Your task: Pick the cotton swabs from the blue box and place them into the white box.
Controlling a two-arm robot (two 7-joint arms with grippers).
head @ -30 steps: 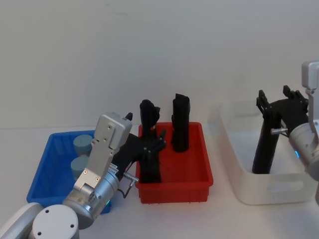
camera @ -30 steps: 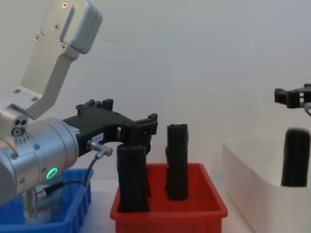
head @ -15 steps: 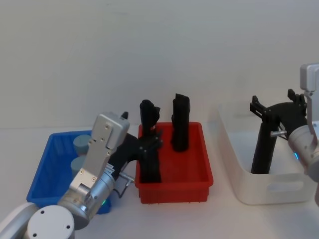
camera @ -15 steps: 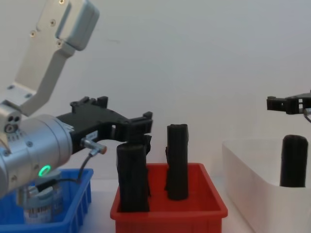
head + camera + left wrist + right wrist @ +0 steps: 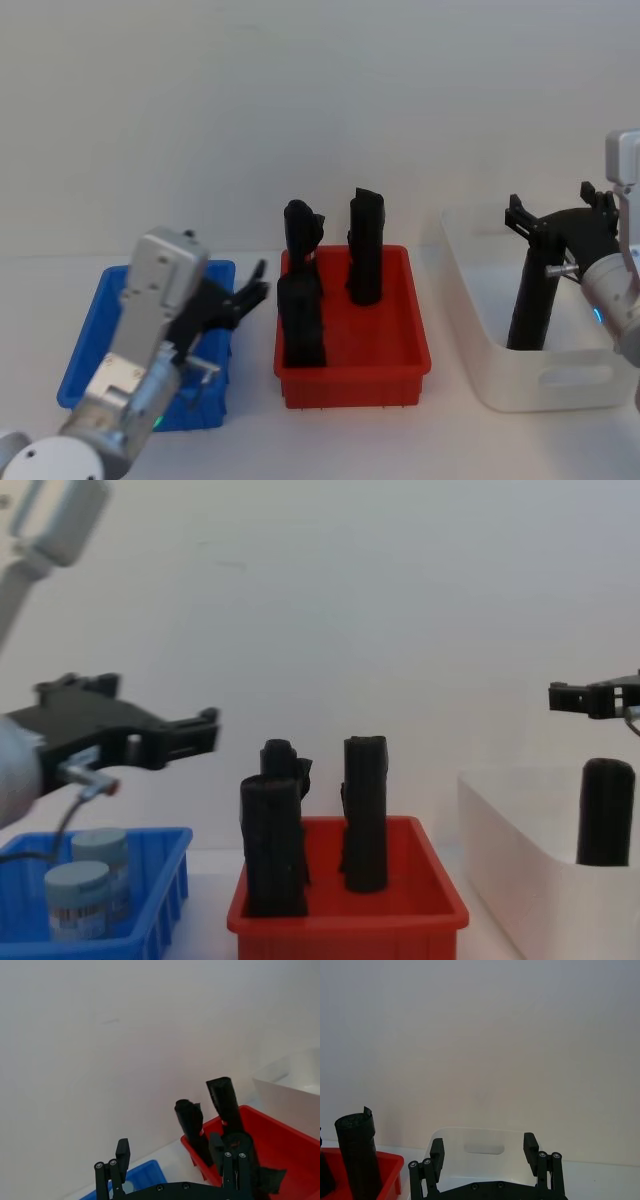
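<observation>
Two cotton swabs tubs stand in the blue box, pale grey-blue with printed labels. My left gripper hovers open above the blue box's right side, nothing between its fingers. From the head, the left arm covers most of the blue box and hides the tubs, and the left gripper points toward the red bin. The white box stands at the right. My right gripper hangs open above it. The wrist camera has the right gripper over the white box.
A red bin between the two boxes holds three tall black rolls. Another black roll stands inside the white box, just below my right gripper. A plain white wall closes the back.
My left gripper has pulled back leftward from the front black roll in the red bin to above the blue box. The right gripper opened wider and tilted over the white box, then held still.
</observation>
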